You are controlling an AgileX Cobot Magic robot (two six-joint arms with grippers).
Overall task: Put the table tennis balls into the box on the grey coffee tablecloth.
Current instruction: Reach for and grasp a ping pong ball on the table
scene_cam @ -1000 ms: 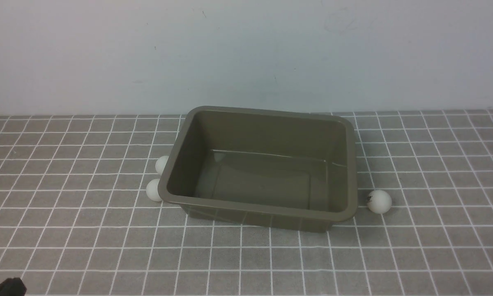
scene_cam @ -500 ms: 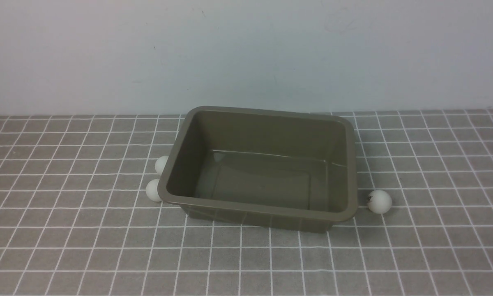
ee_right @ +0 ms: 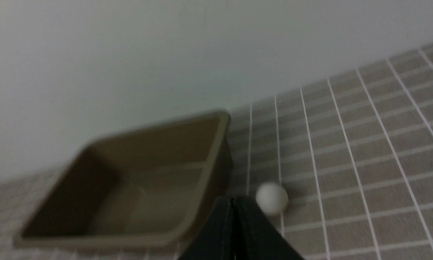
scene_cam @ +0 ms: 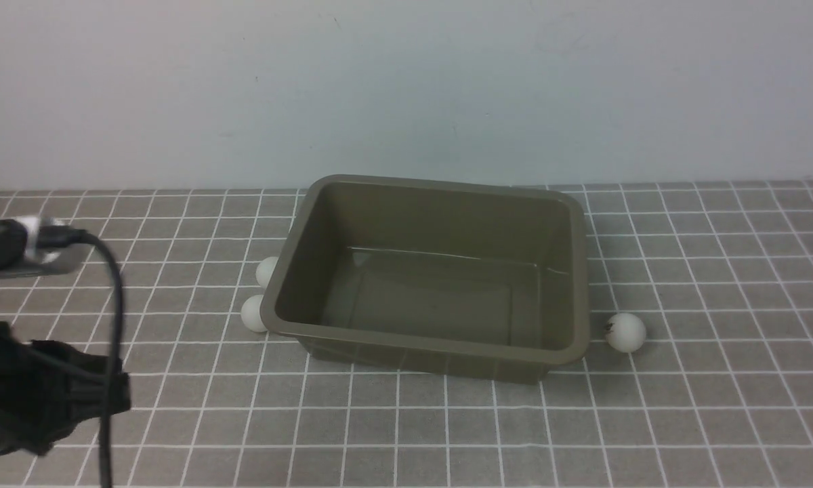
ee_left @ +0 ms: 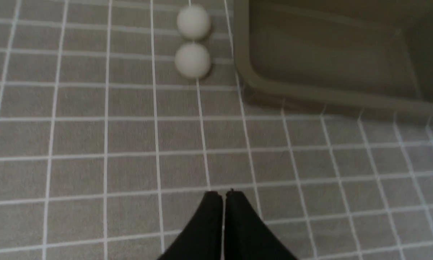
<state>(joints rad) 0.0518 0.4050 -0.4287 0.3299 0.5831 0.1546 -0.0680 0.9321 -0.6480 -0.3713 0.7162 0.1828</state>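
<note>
The olive-brown box (scene_cam: 433, 352) stands open and empty in the middle of the grey grid tablecloth (scene_cam: 447, 427). Two white table tennis balls (scene_cam: 252, 314) (scene_cam: 265, 271) lie against its left wall; they show in the left wrist view (ee_left: 192, 60) (ee_left: 193, 21). A third ball (scene_cam: 624, 332) with a dark mark lies at its right front corner, also in the right wrist view (ee_right: 271, 198). My left gripper (ee_left: 223, 195) is shut and empty, above the cloth well short of the two balls. My right gripper (ee_right: 234, 199) is shut and empty, high above the table, well away from the third ball.
My left arm (scene_cam: 34, 393) with its black cable (scene_cam: 112, 305) fills the front view's lower left. A pale wall (scene_cam: 406, 88) runs behind the cloth's far edge. The box also shows in the left wrist view (ee_left: 332, 94) and the right wrist view (ee_right: 104, 238).
My left arm has come into the front view at the lower left, having been out of it half a second ago. The box and the three balls have not moved.
</note>
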